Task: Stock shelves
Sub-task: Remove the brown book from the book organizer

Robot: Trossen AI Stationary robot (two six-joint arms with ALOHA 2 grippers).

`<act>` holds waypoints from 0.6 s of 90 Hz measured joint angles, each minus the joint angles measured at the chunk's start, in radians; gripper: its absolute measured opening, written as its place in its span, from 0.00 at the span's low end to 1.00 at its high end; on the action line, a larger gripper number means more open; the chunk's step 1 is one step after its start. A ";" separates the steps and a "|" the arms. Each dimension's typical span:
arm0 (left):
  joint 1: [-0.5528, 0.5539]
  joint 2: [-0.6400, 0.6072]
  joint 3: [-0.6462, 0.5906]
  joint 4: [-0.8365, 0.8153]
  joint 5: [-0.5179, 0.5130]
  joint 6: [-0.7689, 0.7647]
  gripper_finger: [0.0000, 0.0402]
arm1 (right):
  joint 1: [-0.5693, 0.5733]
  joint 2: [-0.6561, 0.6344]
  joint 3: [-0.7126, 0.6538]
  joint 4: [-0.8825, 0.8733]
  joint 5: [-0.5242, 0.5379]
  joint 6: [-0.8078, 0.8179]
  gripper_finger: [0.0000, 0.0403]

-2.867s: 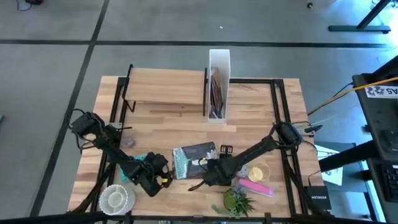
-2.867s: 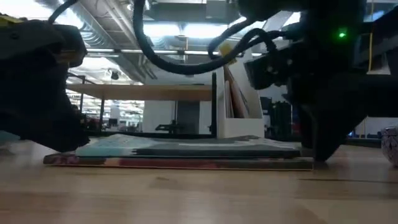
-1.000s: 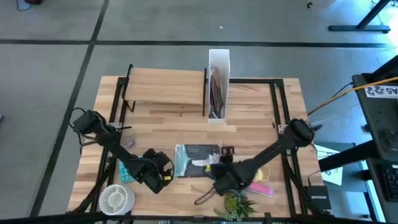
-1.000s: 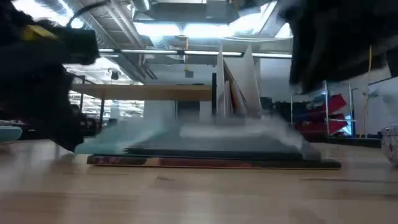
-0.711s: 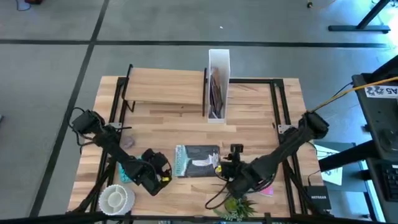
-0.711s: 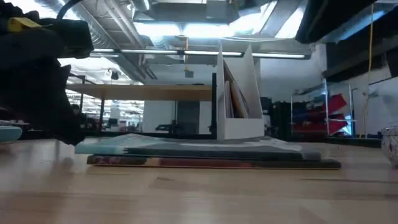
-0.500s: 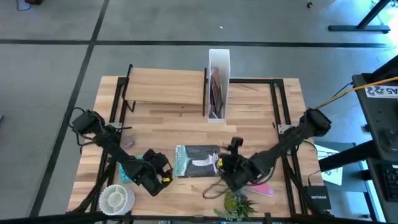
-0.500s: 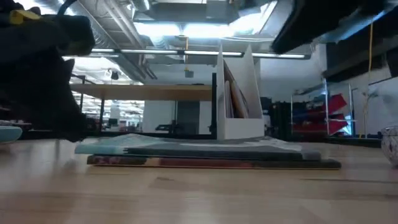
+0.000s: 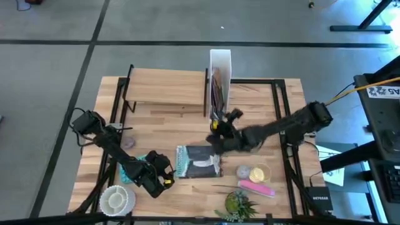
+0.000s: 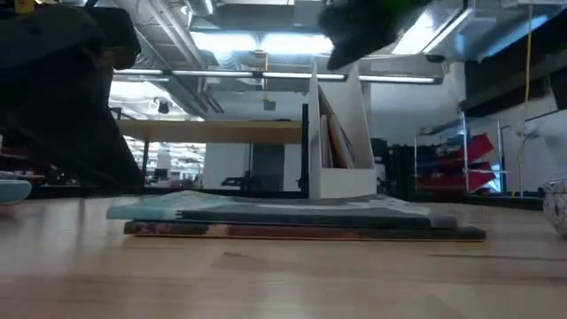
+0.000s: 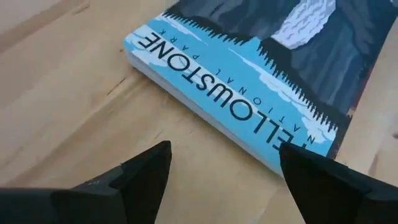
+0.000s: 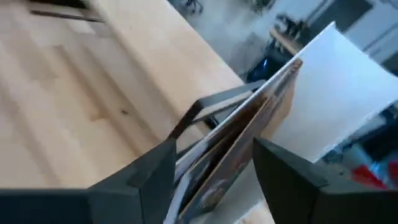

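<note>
The shelves (image 9: 165, 87) stand at the far left of the table on black posts, the board top bare. Beside them stands a white file box (image 9: 220, 81) with magazines (image 12: 249, 134) in it. A stack of books (image 9: 199, 161) lies flat mid-table, the top one a Yellowstone book (image 11: 249, 93). My left gripper (image 9: 167, 171) sits low and open just left of the stack's teal edge. My right gripper (image 9: 224, 120) is raised and open at the near end of the file box, fingers either side of the magazines in its wrist view, touching nothing that I can see.
Along the near edge are a white bowl (image 9: 115, 199), a small green plant (image 9: 237, 203), a pink object (image 9: 257, 189) and a round clear cup (image 9: 255, 172). A teal object (image 9: 128, 172) lies under the left arm. Black frame rails run along the table's sides.
My right gripper has risen from the table near the stack's right side and swung toward the far edge, up to the file box. The stack lies flat and still. My left gripper has stayed by the stack's left edge.
</note>
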 joint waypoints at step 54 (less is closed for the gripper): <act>0.000 -0.002 0.000 0.007 -0.001 0.003 0.70 | -0.291 -0.005 0.000 0.003 -0.273 0.100 0.35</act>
